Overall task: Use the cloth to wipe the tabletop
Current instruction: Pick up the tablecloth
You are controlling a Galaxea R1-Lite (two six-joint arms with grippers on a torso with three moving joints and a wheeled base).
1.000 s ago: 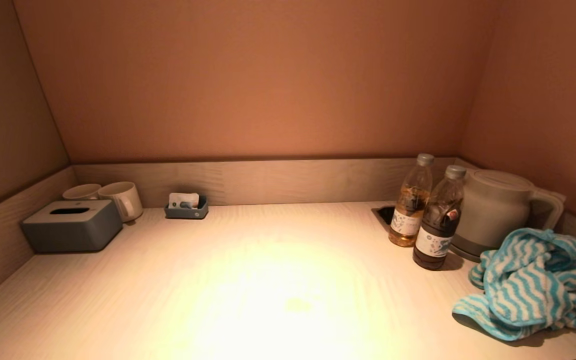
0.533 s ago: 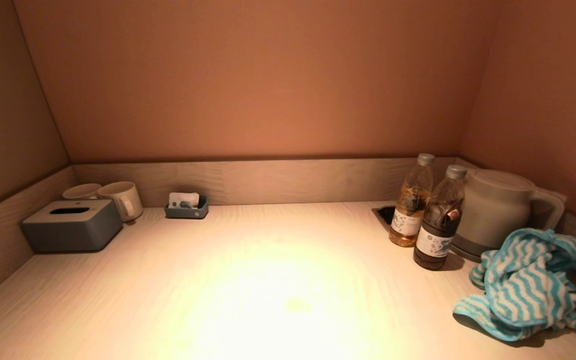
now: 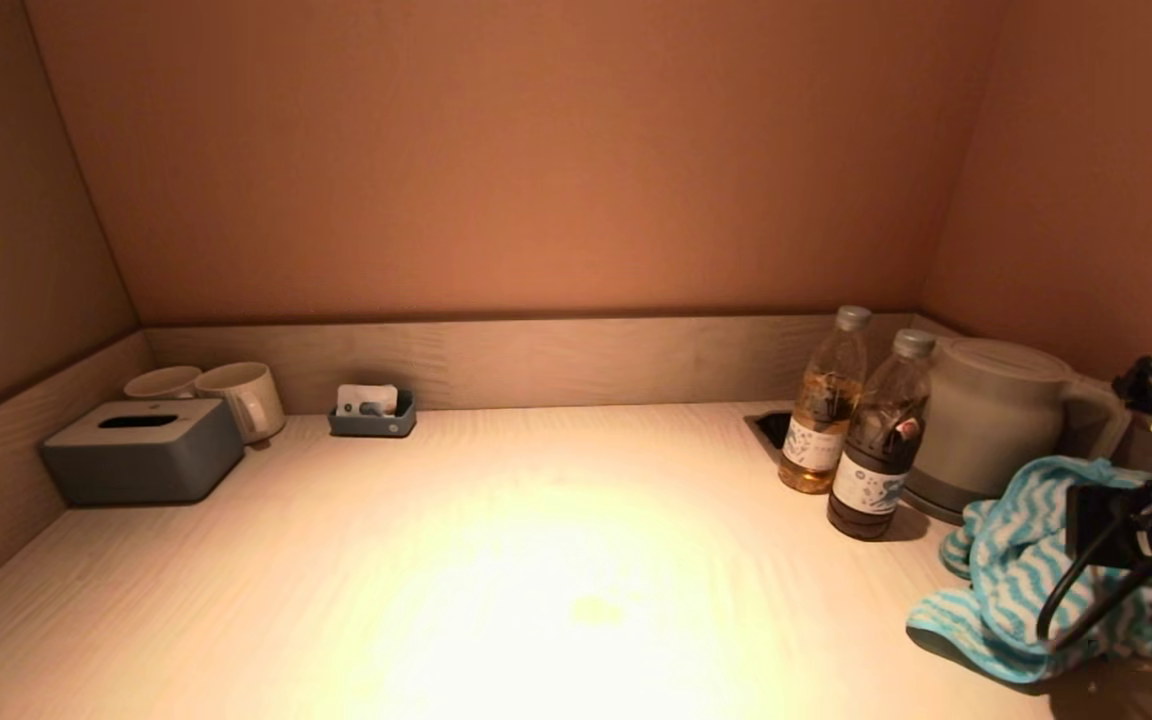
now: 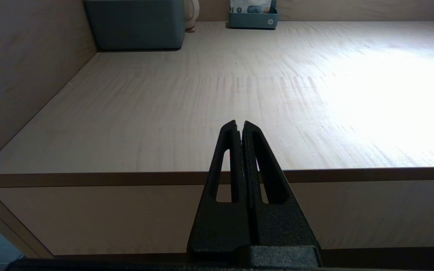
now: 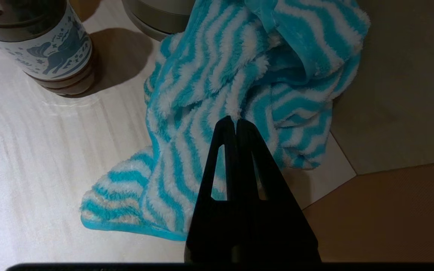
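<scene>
A crumpled blue-and-white striped cloth (image 3: 1026, 580) is seen heaped at the right end of the tabletop (image 3: 496, 560), just in front of a grey kettle (image 3: 991, 420) and beside a dark bottle (image 3: 876, 450), with an amber bottle (image 3: 821, 405) standing behind that one. The right gripper (image 5: 236, 122) is held above the cloth, its fingers pressed together with nothing between them, their tips over the folds near the middle of the heap; whether the fabric is touched cannot be told. In the head view the right arm is shown at the right edge, partly covering the cloth. The left gripper (image 4: 239, 124) is likewise clenched and empty, parked just off the near edge of the tabletop at its left end. A grey tissue box (image 3: 141, 450), two mugs (image 3: 241, 400) and a small tray (image 3: 373, 415) of sachets are lined up along the back left corner
</scene>
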